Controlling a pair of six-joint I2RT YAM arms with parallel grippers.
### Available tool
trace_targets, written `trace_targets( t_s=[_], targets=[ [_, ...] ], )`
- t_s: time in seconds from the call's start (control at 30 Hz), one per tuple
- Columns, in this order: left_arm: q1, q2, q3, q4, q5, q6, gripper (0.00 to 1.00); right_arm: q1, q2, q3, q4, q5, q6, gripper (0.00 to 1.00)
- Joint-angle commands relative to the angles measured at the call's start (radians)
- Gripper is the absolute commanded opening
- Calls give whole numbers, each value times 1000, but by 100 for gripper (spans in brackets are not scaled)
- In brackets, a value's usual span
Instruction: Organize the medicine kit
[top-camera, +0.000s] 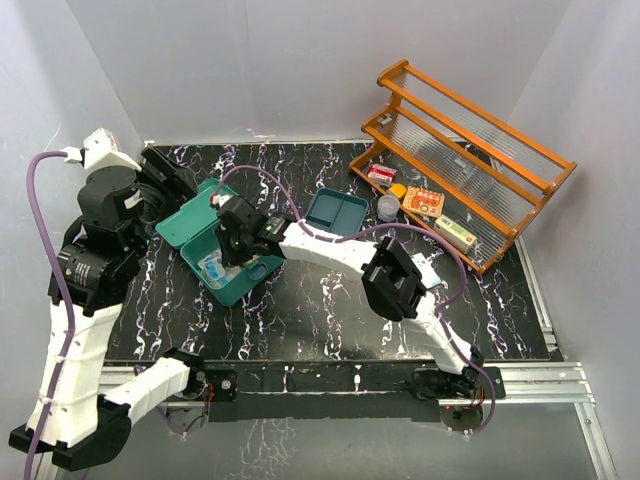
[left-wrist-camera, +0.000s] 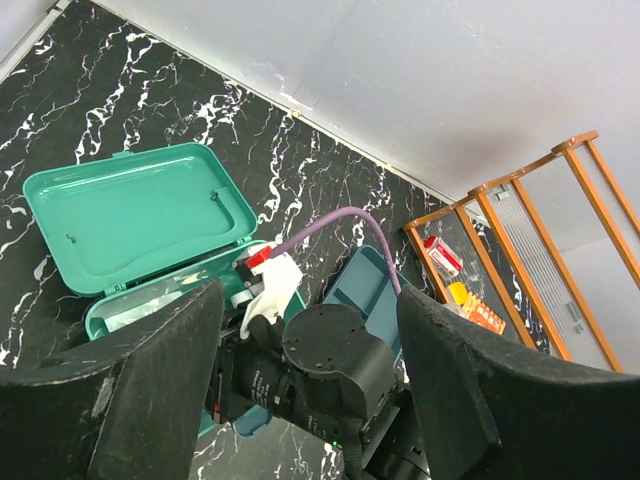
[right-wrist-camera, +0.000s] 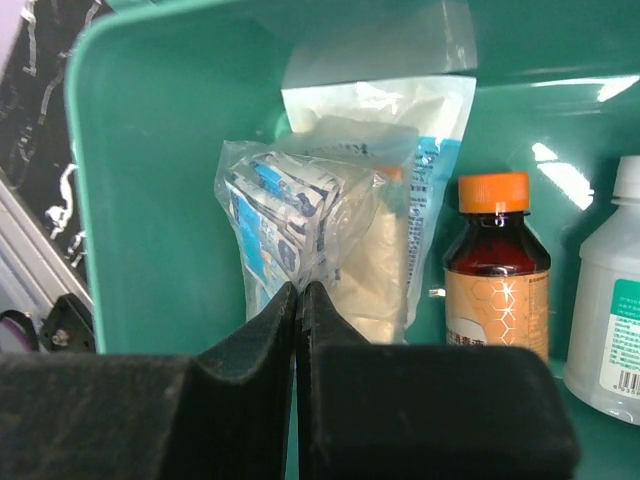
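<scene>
Right gripper (right-wrist-camera: 298, 292), pressed closed, reaches inside the open kit (right-wrist-camera: 150, 200) at the tabletop's left side, tips touching a sachet packet (right-wrist-camera: 285, 215). Left gripper (left-wrist-camera: 310, 300) hovers above, half-open and empty.

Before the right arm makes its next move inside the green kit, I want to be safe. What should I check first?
1. Medicine kit lid open, inside reachable: ok.
2. Right gripper inside the kit, fingers shut: ok.
3. Clear bag of blue-and-white packets actually caught between those fingers: cannot tell; the tips meet at its lower edge.
4. Orange-capped brown bottle lying on its side and apart from the fingers: ok.
5. White bottle lying on its side at the far right: ok.
6. Left gripper open and holding nothing: ok.
</scene>
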Motion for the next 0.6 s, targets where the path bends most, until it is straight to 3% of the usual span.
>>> trace_targets(
  t_s=[0.0,0.1,0.2,0.27,0.57],
  targets=[
    [7,-5,-14,23,-21,26,69,10,19,59,-22,24,-25,0],
    [7,-1,-18,34,-24,34,69,10,36,80,-41,34,-24,3],
    [6,7,-16,37,-31,38,69,10,47,138,-70,62,-13,23],
    [7,22,-1,20,-46,29,69,8,38,159,-73,87,-7,30],
    [6,61,18,-2,-57,24,70,-32,-83,136,-44,122,23,40]
  ],
)
